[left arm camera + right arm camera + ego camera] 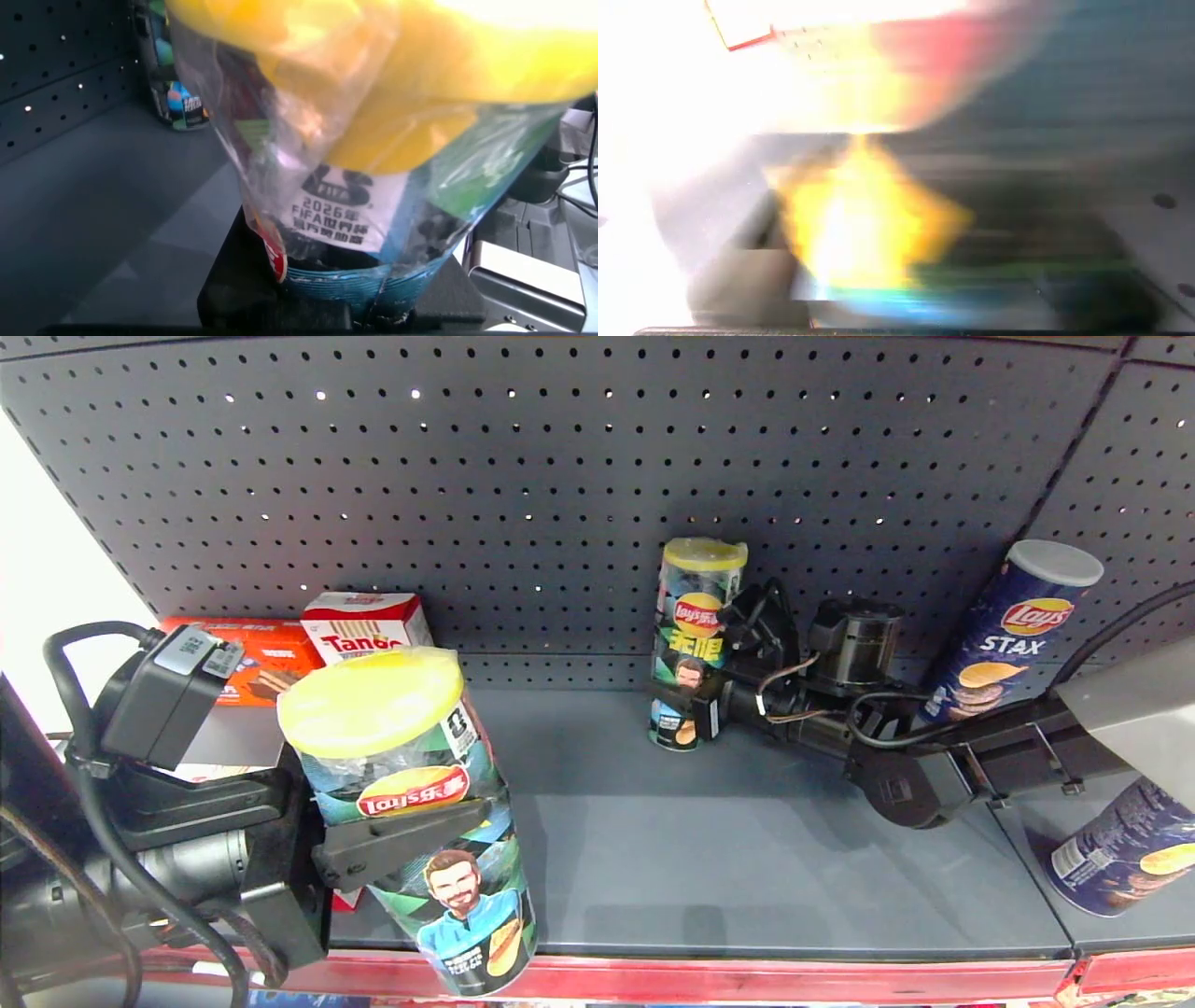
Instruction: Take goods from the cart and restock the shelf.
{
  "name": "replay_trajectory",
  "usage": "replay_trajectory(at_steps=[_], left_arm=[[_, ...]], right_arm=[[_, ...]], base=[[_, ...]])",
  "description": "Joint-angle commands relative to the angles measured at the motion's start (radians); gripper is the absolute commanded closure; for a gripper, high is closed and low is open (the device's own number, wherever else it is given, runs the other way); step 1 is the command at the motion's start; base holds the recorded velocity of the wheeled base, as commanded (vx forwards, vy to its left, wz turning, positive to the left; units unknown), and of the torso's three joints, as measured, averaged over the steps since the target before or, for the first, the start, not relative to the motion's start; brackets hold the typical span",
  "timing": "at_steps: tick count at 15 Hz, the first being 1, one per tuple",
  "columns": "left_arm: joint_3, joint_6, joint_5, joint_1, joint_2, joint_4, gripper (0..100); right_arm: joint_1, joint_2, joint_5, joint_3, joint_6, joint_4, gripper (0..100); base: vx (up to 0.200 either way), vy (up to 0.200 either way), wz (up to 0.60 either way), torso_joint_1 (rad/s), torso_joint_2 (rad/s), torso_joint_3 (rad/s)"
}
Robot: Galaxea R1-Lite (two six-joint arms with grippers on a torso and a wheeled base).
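Chip can (457, 905) | clamped in left tool (411, 835) | at shelf (747, 859) front edge

Grey shelf (747, 859): boxes (369, 625) left, yellow-lidded can (693, 635) mid-back, blue cans (1013, 635) right.

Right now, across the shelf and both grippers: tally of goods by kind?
yellow-lid chip cans: 2
blue chip cans: 2
snack boxes: 3
Total: 7
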Motion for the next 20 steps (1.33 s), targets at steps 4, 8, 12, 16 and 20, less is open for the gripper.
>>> replay_trajectory(at_steps=[4, 8, 12, 16, 20], left_arm=[[0.000, 0.000, 0.000, 0.000, -0.002, -0.001, 100], [0.000, 0.000, 0.000, 0.000, -0.004, -0.001, 100], [-0.008, 0.000, -0.001, 0.000, -0.002, -0.001, 100], [-0.003, 0.000, 0.000, 0.000, -0.001, -0.001, 100], [-0.002, 0.000, 0.000, 0.000, -0.001, -0.001, 100]], right_arm=[[0.000, -0.052, 0.006, 0.067, -0.001, -0.017, 100], [0.017, -0.169, 0.065, 0.176, -0.001, -0.021, 100], [0.086, -0.319, 0.137, 0.347, -0.002, -0.026, 100], [0.135, -0.330, 0.170, 0.550, -0.010, -0.184, 100], [0.155, -0.296, 0.170, 0.660, -0.011, -0.290, 100]], base=[[0.000, 0.000, 0.00, 0.000, 0.00, 0.000], [0.000, 0.000, 0.00, 0.000, 0.00, 0.000], [0.000, 0.000, 0.00, 0.000, 0.00, 0.000], [0.000, 0.000, 0.00, 0.000, 0.00, 0.000], [0.000, 0.000, 0.00, 0.000, 0.00, 0.000]])
